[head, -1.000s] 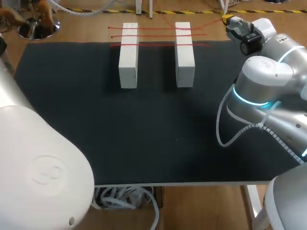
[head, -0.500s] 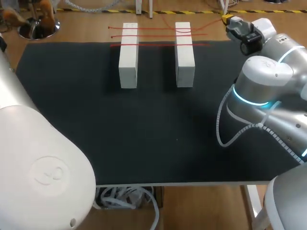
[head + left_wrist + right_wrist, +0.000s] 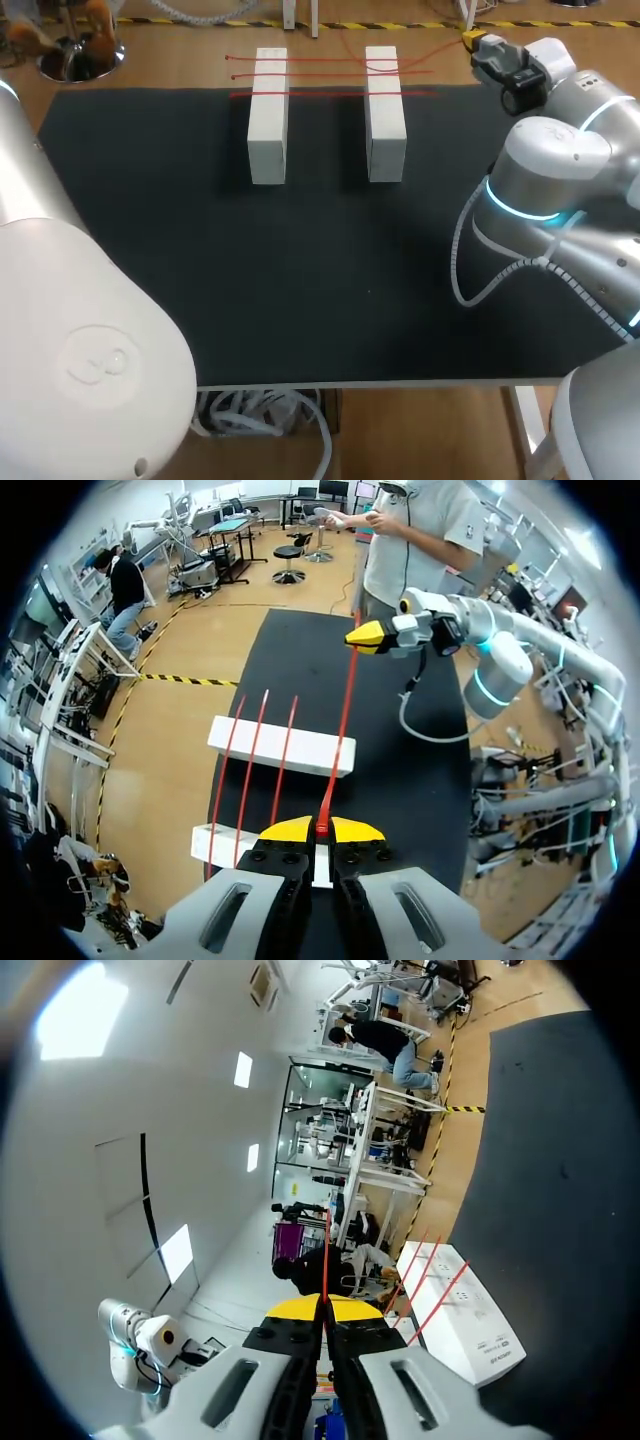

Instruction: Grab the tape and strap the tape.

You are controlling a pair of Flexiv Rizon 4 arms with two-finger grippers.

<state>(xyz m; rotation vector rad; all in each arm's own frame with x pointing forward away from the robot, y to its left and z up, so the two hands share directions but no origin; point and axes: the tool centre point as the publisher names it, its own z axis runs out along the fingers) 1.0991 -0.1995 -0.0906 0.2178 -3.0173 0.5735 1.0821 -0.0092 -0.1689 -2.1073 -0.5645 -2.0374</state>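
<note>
A red strap (image 3: 343, 710) hangs slack between my two grippers. My left gripper (image 3: 320, 829) is shut on one end of it; this gripper is out of the head view. My right gripper (image 3: 478, 42) is shut on the other end, past the table's far right corner, and shows ahead in the left wrist view (image 3: 365, 637). In the right wrist view the strap (image 3: 326, 1250) rises from between the shut yellow fingertips (image 3: 325, 1305). Three more red straps (image 3: 320, 75) lie across the far ends of two white blocks (image 3: 268, 120) (image 3: 385, 115).
The blocks stand side by side at the far middle of the black mat (image 3: 300, 260). My left arm's big white housing (image 3: 80, 340) fills the near left of the head view. My right arm's elbow (image 3: 545, 170) hangs over the mat's right edge.
My left arm's housing has shifted slightly at the left of the head view. The right gripper, the straps and the blocks have kept their places.
</note>
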